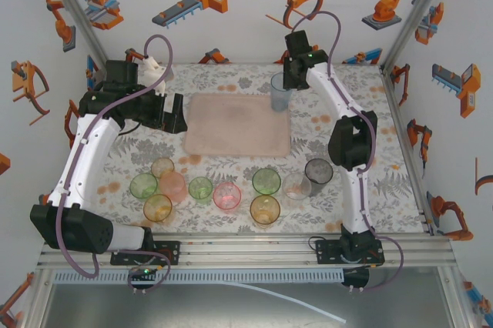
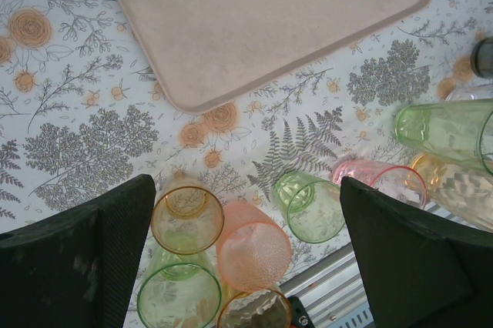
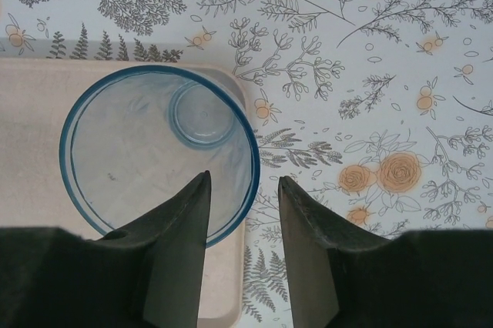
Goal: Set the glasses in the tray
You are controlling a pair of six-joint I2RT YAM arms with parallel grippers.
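Worktop: floral-patterned worktop (image 1: pixel 362 112), boxed in by white walls (image 1: pixel 246 5) dotted with orange robot stickers.
Pale blue glass: the pale blue glass (image 3: pixel 154 151) stands upright inside the far right corner of the tray, its base just beside the low rim.
Tray: the pale pink tray (image 1: pixel 231 132) carries nothing else and lies mid-worktop.
Right fingers: the right fingers (image 3: pixel 177 251) are parted and released, straddling the glass wall, one over the mouth and one outside, with a sliver of cloth showing between rim and outer finger.
Remaining glasses: the ten other glasses (image 1: pixel 226 194) stand on the worktop near the arm bases. The four at the left end are bunched close together and some seem to touch.
Left fingers: the left fingers (image 2: pixel 85 266) are spread wide and empty, hovering beside the tray's left edge, above that bunch.
Risk, withdrawal: if the right fingers pull away sideways rather than straight up, the inner one would likely hook the wall and tip the light glass over the rim.
Risk, footing: I cannot tell whether the base sits flat, and a base resting on the rim would leave the glass wobbly.
Risk, next pick: wide fingers coming down into the bunch could knock the neighbouring glasses over.
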